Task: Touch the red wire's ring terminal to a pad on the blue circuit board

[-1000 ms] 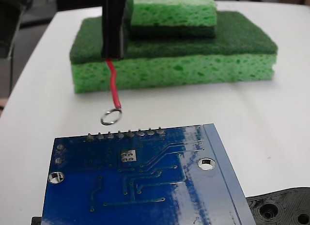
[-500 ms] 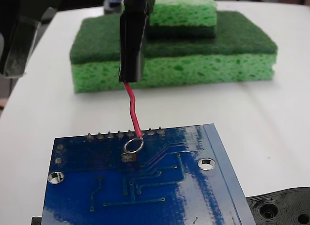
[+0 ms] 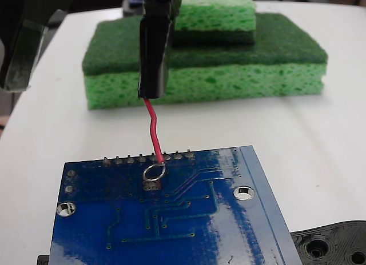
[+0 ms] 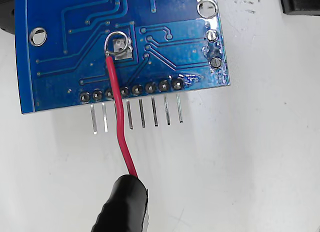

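**Ring over the pad, contact looks near or made**

In the fixed view, nearest is the blue circuit board [image 3: 166,213] on the bench [image 3: 320,139]. The ring terminal [image 3: 154,172] sits at the pad's [image 3: 152,185] 12 o'clock edge; the wrist view shows the loop overlapping the pad, so the touch seems all but done, though true contact cannot be confirmed. The red wire [image 3: 153,131] rises to the end effector [image 3: 154,59], clamped on the wire. Green sponges [image 3: 229,76] lie beyond.

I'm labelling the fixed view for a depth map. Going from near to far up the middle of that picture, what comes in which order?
blue circuit board → pad → ring terminal → row of solder joints → bare white table → green sponge stack.
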Robot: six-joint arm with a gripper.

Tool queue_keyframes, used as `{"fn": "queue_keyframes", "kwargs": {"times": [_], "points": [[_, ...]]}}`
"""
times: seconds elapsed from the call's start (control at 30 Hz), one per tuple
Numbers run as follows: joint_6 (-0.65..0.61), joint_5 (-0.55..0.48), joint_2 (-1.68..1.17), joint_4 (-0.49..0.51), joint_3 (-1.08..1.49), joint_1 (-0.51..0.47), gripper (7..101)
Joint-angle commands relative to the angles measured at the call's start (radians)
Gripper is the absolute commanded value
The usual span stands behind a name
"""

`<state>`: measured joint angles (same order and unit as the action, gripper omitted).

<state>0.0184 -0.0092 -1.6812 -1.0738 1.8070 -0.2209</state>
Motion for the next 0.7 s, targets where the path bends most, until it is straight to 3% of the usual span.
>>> {"fn": "queue_keyframes", "kwargs": {"times": [0.03,0.7], "points": [[0.000,0.002,-0.005,0.002,-0.005,0.000,100.3],[0.000,0.006,0.014,-0.003,-0.014,0.000,100.3]]}}
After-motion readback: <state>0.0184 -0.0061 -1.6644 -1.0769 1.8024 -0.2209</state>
